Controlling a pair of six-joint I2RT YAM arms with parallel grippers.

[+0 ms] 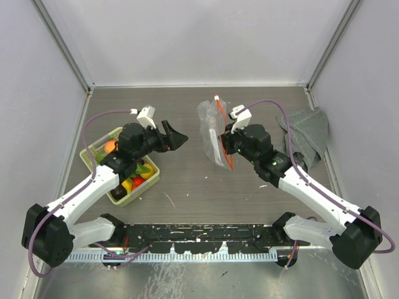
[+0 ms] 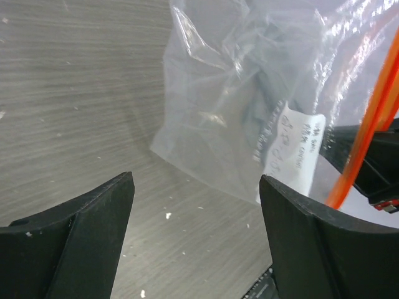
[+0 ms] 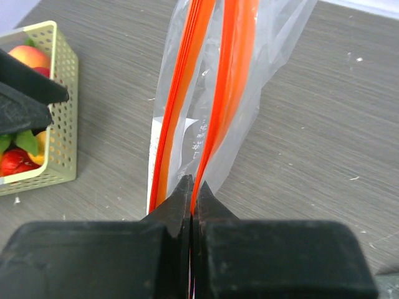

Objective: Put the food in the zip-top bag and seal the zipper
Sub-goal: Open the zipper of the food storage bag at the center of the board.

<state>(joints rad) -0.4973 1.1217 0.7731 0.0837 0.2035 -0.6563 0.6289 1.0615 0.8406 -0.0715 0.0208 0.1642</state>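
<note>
My right gripper [image 1: 225,144] is shut on one lip of the zipper [image 3: 234,93] and holds the clear zip-top bag [image 1: 211,134] upright off the table. The bag's mouth stands slightly parted, the other orange strip [image 3: 181,99] to the left. The white label [image 2: 298,152] shows in the left wrist view. My left gripper [image 1: 176,136] is open and empty, to the left of the bag and pointing at it, with a gap between them. The food [image 1: 134,180] lies in the pale green basket [image 1: 148,180] at the left, partly hidden under my left arm.
A grey folded cloth [image 1: 307,134] lies at the right by the wall. The basket also shows at the left of the right wrist view [image 3: 59,124]. Walls close the table at back and sides. A black rail [image 1: 199,237] runs along the near edge.
</note>
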